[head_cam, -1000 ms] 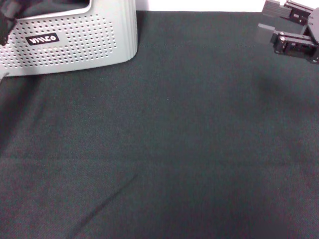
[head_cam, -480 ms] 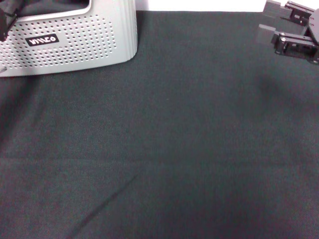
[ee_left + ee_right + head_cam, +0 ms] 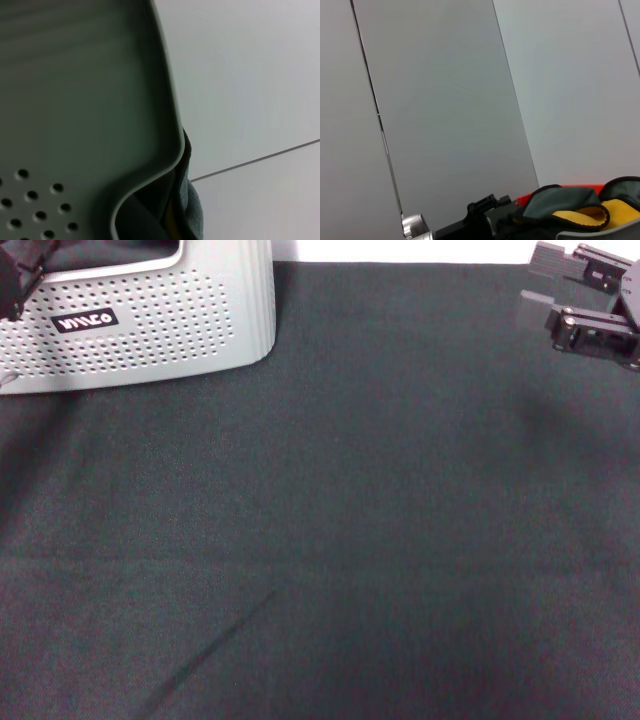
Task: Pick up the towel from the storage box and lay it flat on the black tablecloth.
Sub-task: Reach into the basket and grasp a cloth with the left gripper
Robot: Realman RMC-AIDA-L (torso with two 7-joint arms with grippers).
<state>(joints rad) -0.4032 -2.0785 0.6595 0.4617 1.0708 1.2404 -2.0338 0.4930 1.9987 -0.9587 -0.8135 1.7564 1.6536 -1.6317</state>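
The light grey perforated storage box (image 3: pixel 150 320) stands at the far left corner of the black tablecloth (image 3: pixel 330 540). The towel (image 3: pixel 580 207) shows in the right wrist view as a bunched grey-teal and yellow heap above the box rim (image 3: pixel 600 233). The left wrist view, close against the box wall (image 3: pixel 75 125), catches a strip of the towel's edge (image 3: pixel 194 212). Only a dark part of my left gripper (image 3: pixel 10 275) shows, at the box's left end. My right gripper (image 3: pixel 541 282) hovers open and empty at the far right.
A pale wall or floor lies beyond the cloth's far edge (image 3: pixel 400 250). The cloth has a faint crease (image 3: pixel 230 630) near the front left. Black parts of the left arm (image 3: pixel 482 215) sit beside the towel.
The dark part of my left arm at the box's left end has shifted slightly upward and inward. My right gripper has stayed in place.
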